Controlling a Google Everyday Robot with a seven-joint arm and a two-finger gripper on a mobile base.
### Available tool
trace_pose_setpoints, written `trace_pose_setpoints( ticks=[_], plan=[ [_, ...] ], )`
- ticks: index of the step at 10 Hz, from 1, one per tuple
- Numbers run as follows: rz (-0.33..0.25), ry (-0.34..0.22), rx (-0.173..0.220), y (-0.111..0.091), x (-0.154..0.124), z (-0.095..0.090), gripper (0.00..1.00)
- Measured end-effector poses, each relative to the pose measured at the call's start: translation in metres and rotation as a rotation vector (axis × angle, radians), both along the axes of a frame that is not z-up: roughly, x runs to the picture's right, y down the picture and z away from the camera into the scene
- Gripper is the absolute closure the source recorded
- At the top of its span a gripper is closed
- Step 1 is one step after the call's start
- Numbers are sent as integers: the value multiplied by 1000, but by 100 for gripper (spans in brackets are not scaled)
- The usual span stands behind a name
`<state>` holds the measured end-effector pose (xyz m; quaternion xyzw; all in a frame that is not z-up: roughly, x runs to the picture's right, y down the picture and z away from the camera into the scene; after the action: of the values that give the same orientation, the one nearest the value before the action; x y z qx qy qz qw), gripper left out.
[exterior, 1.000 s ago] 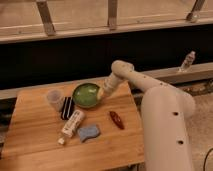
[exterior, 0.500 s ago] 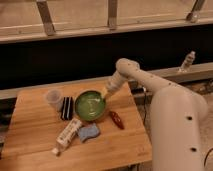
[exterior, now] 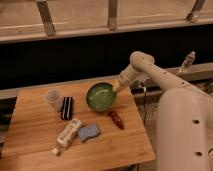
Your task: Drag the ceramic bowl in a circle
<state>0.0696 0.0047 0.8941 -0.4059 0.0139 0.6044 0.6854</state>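
Observation:
The ceramic bowl (exterior: pixel 100 96), round and glossy green with a darker rim, is held above the wooden table (exterior: pixel 35 135) right of its middle, toward the back. My gripper (exterior: pixel 117 87) reaches down from the white arm (exterior: pixel 150 70) and meets the bowl's right rim. The bowl looks tipped slightly toward me.
A translucent plastic cup (exterior: pixel 54 98) and a black object (exterior: pixel 67 108) stand left of the bowl. A white tube (exterior: pixel 68 134), a blue sponge (exterior: pixel 88 132) and a red-brown item (exterior: pixel 116 119) lie in front. A bottle (exterior: pixel 186 62) stands on the ledge at right. My white body fills the lower right.
The bowl has moved with the gripper, first forward and right, now further right. The camera view has not shifted.

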Motion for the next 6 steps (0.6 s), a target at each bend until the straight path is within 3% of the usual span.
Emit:
trace_pose_setpoints(
  ticks=[4,6],
  plan=[
    [-50,-14,-21,-27,-47,24,100],
    [-109,-77,-20,-38,-101,27,100]
  ],
)
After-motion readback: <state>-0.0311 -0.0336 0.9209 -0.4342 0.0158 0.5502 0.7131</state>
